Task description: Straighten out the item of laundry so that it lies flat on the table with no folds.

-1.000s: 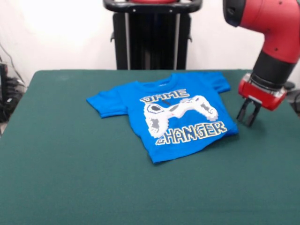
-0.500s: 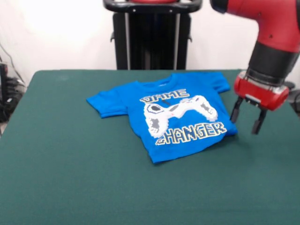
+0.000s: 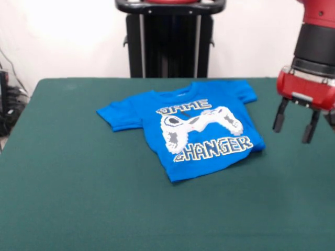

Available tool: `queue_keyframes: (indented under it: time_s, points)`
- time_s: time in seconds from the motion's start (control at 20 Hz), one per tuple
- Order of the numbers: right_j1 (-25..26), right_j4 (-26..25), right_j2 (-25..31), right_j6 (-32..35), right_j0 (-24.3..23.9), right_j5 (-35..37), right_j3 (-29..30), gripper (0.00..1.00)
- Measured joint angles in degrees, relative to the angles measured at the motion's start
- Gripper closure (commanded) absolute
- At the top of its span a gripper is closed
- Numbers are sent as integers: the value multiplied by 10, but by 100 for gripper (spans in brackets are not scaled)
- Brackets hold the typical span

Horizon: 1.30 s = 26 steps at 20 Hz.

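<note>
The blue T-shirt lies on the green table, print side up, a little toward the far side of the cloth top and turned at an angle — its collar toward the back, its hem toward the front right. Both short sleeves are out: 1 points left, the other sits up near the back right. "GAME" reads above the white controller print, "CHANGER" below it. The hem corner on the right looks slightly rumpled, and the lower left edge runs on a slant.

Off to the right, clear of the shirt, the gripper hangs above the table on its red wrist — 2 dark fingers spread well apart, nothing between them. It is beside the shirt's right edge, not touching it.
</note>
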Motion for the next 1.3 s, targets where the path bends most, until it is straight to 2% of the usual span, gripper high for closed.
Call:
queue_keyframes:
  time_s: [0.4,0.7,1.3]
  points:
    - [8,-1,0,0,-1,0,-19,0]
    - [36,-2,-5,0,1,-2,-35,0]
    - [110,-21,-60,0,36,-2,-51,0]
